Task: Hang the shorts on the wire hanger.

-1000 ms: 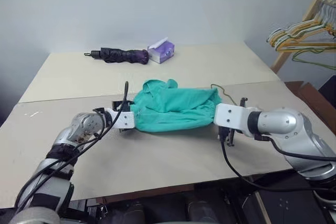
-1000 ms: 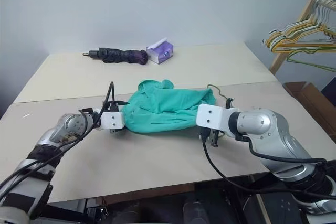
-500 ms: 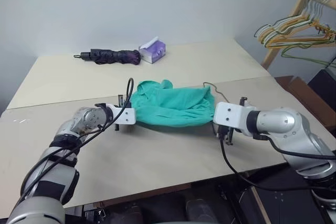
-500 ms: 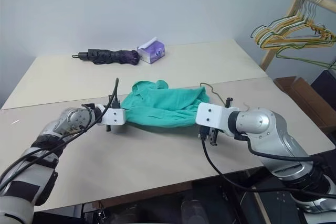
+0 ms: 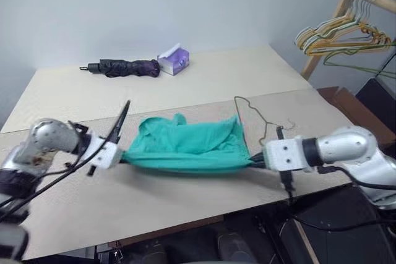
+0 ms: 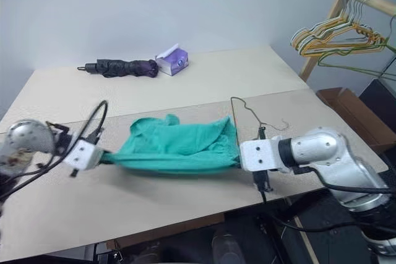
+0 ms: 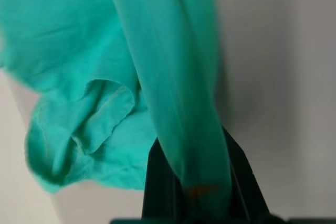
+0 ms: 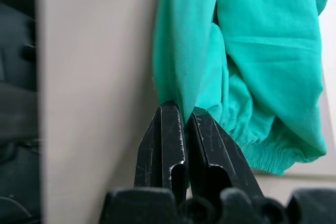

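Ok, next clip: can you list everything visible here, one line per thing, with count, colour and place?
shorts: one, teal-green, stretched between the two grippers at the table's middle.
wire hanger: one, olive-grey, flat on the table beside the shorts' right end.
umbrella: one, dark, folded, at the table's far side.
tissue box: one, purple and white, just right of the umbrella.
table: one, beige top.
hanger bunch: several, pastel, on a wooden rack at far right.
cardboard box: one, brown, on the floor under the rack.
left gripper: one, black fingers shut on the shorts' left end.
right gripper: one, black fingers shut on the shorts' right end.
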Tool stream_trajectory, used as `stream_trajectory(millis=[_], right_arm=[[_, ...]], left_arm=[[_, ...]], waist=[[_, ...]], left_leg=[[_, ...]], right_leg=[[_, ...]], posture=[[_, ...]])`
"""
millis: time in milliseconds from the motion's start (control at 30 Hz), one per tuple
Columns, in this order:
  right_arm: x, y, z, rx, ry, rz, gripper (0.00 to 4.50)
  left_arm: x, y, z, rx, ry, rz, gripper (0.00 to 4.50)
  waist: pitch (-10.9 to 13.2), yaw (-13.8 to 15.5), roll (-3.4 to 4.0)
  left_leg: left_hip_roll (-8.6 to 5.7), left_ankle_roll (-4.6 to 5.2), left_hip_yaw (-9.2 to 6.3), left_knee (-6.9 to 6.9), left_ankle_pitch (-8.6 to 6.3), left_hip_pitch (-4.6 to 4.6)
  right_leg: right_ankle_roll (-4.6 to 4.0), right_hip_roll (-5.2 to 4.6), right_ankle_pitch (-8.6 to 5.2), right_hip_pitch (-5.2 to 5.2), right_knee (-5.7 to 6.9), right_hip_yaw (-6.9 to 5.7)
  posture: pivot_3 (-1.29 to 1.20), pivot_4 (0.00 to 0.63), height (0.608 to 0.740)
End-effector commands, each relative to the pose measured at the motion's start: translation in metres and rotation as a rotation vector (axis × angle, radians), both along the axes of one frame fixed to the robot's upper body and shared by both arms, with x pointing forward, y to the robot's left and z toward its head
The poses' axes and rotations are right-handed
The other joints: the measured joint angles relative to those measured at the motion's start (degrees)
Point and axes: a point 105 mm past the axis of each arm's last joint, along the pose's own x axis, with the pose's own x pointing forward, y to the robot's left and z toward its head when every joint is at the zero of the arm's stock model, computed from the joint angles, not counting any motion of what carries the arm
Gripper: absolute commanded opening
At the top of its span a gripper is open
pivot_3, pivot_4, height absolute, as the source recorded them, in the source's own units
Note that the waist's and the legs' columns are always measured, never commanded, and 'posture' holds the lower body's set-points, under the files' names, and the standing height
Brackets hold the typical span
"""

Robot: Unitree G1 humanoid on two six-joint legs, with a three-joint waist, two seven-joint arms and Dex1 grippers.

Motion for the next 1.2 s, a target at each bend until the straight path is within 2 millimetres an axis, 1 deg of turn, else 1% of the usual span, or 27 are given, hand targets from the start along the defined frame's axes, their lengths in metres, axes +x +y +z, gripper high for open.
stream_trajectory(millis=[33, 100, 133, 233, 267, 300, 333, 367, 433, 467, 500, 533, 567, 600, 667, 733, 767, 833, 867, 933, 967, 1033, 1067, 1133, 1167, 1200], right_arm=[[-0.002, -0.017, 0.016, -0.027, 0.027, 0.065, 0.00], [0.003, -0.020, 0.023, -0.021, 0.037, 0.087, 0.00], [0.006, -0.020, 0.028, -0.013, 0.035, 0.095, 0.00], [0.031, -0.017, 0.043, 0.025, -0.028, 0.079, 0.00], [0.050, -0.016, 0.054, 0.055, -0.076, 0.046, 0.00], [0.063, -0.014, 0.061, 0.074, -0.104, 0.026, 0.00], [0.083, -0.012, 0.073, 0.098, -0.172, -0.018, 0.00], [0.096, -0.011, 0.080, 0.111, -0.217, -0.044, 0.00], [0.149, -0.004, 0.118, 0.223, -0.494, -0.226, 0.00], [0.168, -0.002, 0.136, 0.270, -0.603, -0.314, 0.00], [0.180, -0.001, 0.147, 0.296, -0.673, -0.367, 0.00], [0.191, -0.004, 0.161, 0.337, -0.746, -0.440, 0.00], [0.198, -0.005, 0.170, 0.361, -0.794, -0.484, 0.00], [0.205, -0.008, 0.189, 0.428, -0.905, -0.560, 0.00], [0.209, -0.014, 0.218, 0.543, -1.071, -0.667, 0.00], [0.204, -0.020, 0.244, 0.687, -1.221, -0.745, 0.00], [0.201, -0.024, 0.252, 0.724, -1.280, -0.778, 0.00], [0.194, -0.033, 0.262, 0.793, -1.377, -0.811, 0.00], [0.192, -0.036, 0.263, 0.802, -1.410, -0.811, 0.00], [0.191, -0.044, 0.255, 0.773, -1.454, -0.800, 0.00], [0.192, -0.047, 0.248, 0.750, -1.450, -0.798, 0.00], [0.194, -0.050, 0.241, 0.730, -1.440, -0.797, 0.00], [0.194, -0.053, 0.232, 0.694, -1.445, -0.783, 0.00], [0.196, -0.063, 0.192, 0.566, -1.402, -0.716, 0.00], [0.196, -0.067, 0.176, 0.526, -1.370, -0.691, 0.00], [0.195, -0.068, 0.157, 0.493, -1.317, -0.645, 0.00]], left_arm=[[-0.017, -0.007, 0.028, -0.074, 0.044, 0.017, 0.02], [-0.020, -0.011, 0.034, -0.121, 0.050, 0.051, 0.02], [-0.018, -0.012, 0.036, -0.136, 0.038, 0.082, 0.02], [0.001, -0.012, 0.047, -0.172, -0.079, 0.203, 0.02], [0.017, -0.014, 0.059, -0.234, -0.159, 0.272, 0.02], [0.027, -0.015, 0.068, -0.279, -0.210, 0.320, 0.02], [0.044, -0.014, 0.082, -0.335, -0.301, 0.391, 0.02], [0.054, -0.014, 0.091, -0.369, -0.361, 0.437, 0.02], [0.092, -0.008, 0.132, -0.491, -0.576, 0.598, 0.02], [0.107, -0.004, 0.150, -0.529, -0.673, 0.655, 0.02], [0.116, -0.003, 0.162, -0.550, -0.736, 0.688, 0.02], [0.129, 0.004, 0.178, -0.574, -0.826, 0.763, 0.02], [0.138, 0.008, 0.189, -0.589, -0.887, 0.814, 0.02], [0.148, 0.017, 0.211, -0.611, -1.015, 0.885, 0.02], [0.158, 0.028, 0.245, -0.642, -1.215, 0.968, 0.02], [0.158, 0.035, 0.279, -0.725, -1.381, 1.032, 0.02], [0.155, 0.035, 0.293, -0.746, -1.463, 1.031, 0.02], [0.147, 0.032, 0.313, -0.762, -1.601, 0.979, 0.02], [0.145, 0.030, 0.318, -0.777, -1.634, 0.957, 0.02], [0.143, 0.021, 0.317, -0.816, -1.601, 0.883, 0.02], [0.144, 0.017, 0.312, -0.795, -1.592, 0.836, 0.02], [0.144, 0.013, 0.307, -0.764, -1.589, 0.787, 0.02], [0.143, 0.007, 0.298, -0.755, -1.567, 0.719, 0.02], [0.140, -0.009, 0.253, -0.751, -1.368, 0.572, 0.02], [0.135, -0.015, 0.234, -0.748, -1.279, 0.519, 0.02], [0.128, -0.020, 0.209, -0.731, -1.164, 0.478, 0.02]], waist=[[0.0, 0.5, 0.00], [0.0, 1.2, 0.02], [0.0, 1.7, 0.02], [0.0, 2.8, 0.03], [0.0, 3.2, 0.03], [0.0, 3.6, 0.03], [0.0, 4.1, 0.03], [0.0, 4.5, 0.03], [0.0, 5.5, 0.04], [0.0, 6.0, 0.04], [0.0, 6.5, 0.03], [0.0, 6.9, 0.03], [0.0, 7.4, 0.03], [0.0, 8.0, 0.03], [0.0, 9.0, 0.03], [0.0, 10.0, 0.03], [0.0, 10.3, 0.02], [0.0, 11.0, 0.02], [0.0, 11.3, 0.02], [0.0, 11.6, 0.02], [0.0, 11.7, 0.02], [0.0, 11.8, 0.02], [0.0, 11.7, 0.02], [-0.1, 11.6, 0.09], [-0.2, 11.5, 0.13], [-0.2, 11.4, 0.14]], left_leg=[[0.01, 0.00, 0.01, 0.00, 0.00, 0.06], [0.02, 0.00, 0.07, 0.01, 0.00, 0.18], [0.01, 0.00, 0.09, 0.01, 0.01, 0.27], [0.07, 0.01, 0.11, 0.01, 0.02, 0.30], [0.13, 0.02, 0.11, 0.01, 0.02, 0.30], [0.21, 0.02, 0.10, 0.03, 0.02, 0.31], [0.25, 0.02, 0.10, 0.07, 0.03, 0.30], [0.24, 0.10, 0.07, 0.07, 0.09, 0.21], [0.25, 0.13, 0.01, 0.06, 0.13, 0.24], [0.24, 0.11, -0.02, 0.06, 0.15, 0.22], [0.22, 0.06, -0.06, 0.06, 0.21, 0.22], [0.19, -0.02, -0.12, -0.01, 0.30, 0.09], [0.18, -0.03, -0.14, -0.05, 0.32, 0.02], [0.11, -0.03, -0.16, -0.16, 0.32, -0.01], [-0.03, -0.04, -0.13, -0.52, 0.32, -0.02], [-0.04, -0.21, -0.10, -0.73, 0.42, -0.48], [-0.04, -0.47, -0.12, -0.82, 0.58, -0.82], [-0.07, -1.04, -0.12, -0.89, 0.93, -1.52], [-0.07, -1.08, -0.11, -0.91, 0.95, -1.59], [-0.10, -1.05, -0.09, -0.95, 0.93, -1.59], [-0.11, -1.04, -0.09, -0.95, 0.93, -1.59], [-0.09, -1.01, -0.10, -0.98, 0.91, -1.45], [-0.10, -1.00, -0.09, -0.97, 0.93, -1.37], [-0.10, -0.90, -0.09, -1.00, 1.03, -1.19], [-0.09, -0.89, -0.07, -1.06, 1.02, -0.92], [-0.09, -0.89, -0.06, -1.13, 1.02, -0.57]], right_leg=[[0.00, 0.00, 0.00, 0.04, 0.01, 0.00], [-0.01, -0.01, 0.00, 0.14, 0.00, 0.01], [-0.02, -0.02, 0.00, 0.19, 0.00, 0.02], [-0.10, 0.06, 0.06, 0.13, 0.04, 0.02], [-0.14, 0.17, 0.08, 0.11, 0.04, 0.04], [-0.17, 0.28, 0.11, 0.12, 0.03, 0.06], [-0.24, 0.35, 0.17, 0.10, 0.04, 0.06], [-0.26, 0.38, 0.24, 0.03, 0.03, 0.06], [-0.30, 0.45, 0.30, 0.01, 0.07, 0.05], [-0.34, 0.48, 0.33, 0.00, 0.10, 0.05], [-0.39, 0.48, 0.36, -0.04, 0.15, 0.05], [-0.46, 0.48, 0.42, -0.19, 0.17, 0.04], [-0.84, 0.48, 0.66, -0.29, 0.18, 0.04], [-0.85, 0.42, 0.67, -0.35, 0.16, 0.04], [-0.84, 0.31, 0.65, -0.48, 0.08, 0.07], [-0.86, 0.30, 0.66, -1.10, 0.11, 0.13], [-0.88, 0.29, 0.67, -1.49, 0.14, 0.12], [-0.90, 0.24, 0.69, -2.26, 0.64, 0.13], [-0.90, 0.23, 0.69, -2.33, 0.63, 0.14], [-0.89, 0.22, 0.68, -2.30, 0.55, 0.13], [-0.88, 0.22, 0.68, -2.28, 0.47, 0.13], [-0.88, 0.23, 0.68, -2.05, 0.13, 0.04], [-0.87, 0.24, 0.73, -1.97, 0.13, 0.05], [-0.86, 0.25, 0.86, -1.78, 0.06, 0.06], [-0.86, 0.24, 0.85, -1.50, 0.01, 0.08], [-0.85, 0.23, 0.82, -1.12, -0.02, 0.07]], posture=[[-0.08, 0.003, 0.740], [-0.05, 0.004, 0.740], [-0.04, 0.001, 0.740], [-0.01, 0.000, 0.740], [0.00, 0.000, 0.740], [0.00, 0.000, 0.740], [0.01, 0.000, 0.740], [0.02, 0.000, 0.740], [0.05, 0.000, 0.740], [0.07, 0.000, 0.740], [0.08, 0.000, 0.740], [0.08, 0.000, 0.740], [0.09, 0.000, 0.740], [0.10, 0.000, 0.740], [0.11, 0.000, 0.740], [0.10, 0.000, 0.740], [0.10, 0.000, 0.740], [0.09, 0.000, 0.740], [0.09, 0.000, 0.740], [0.08, 0.000, 0.740], [0.08, 0.000, 0.740], [0.08, 0.000, 0.740], [0.08, 0.000, 0.740], [0.07, 0.000, 0.740], [0.07, 0.002, 0.740], [0.07, 0.014, 0.740]])
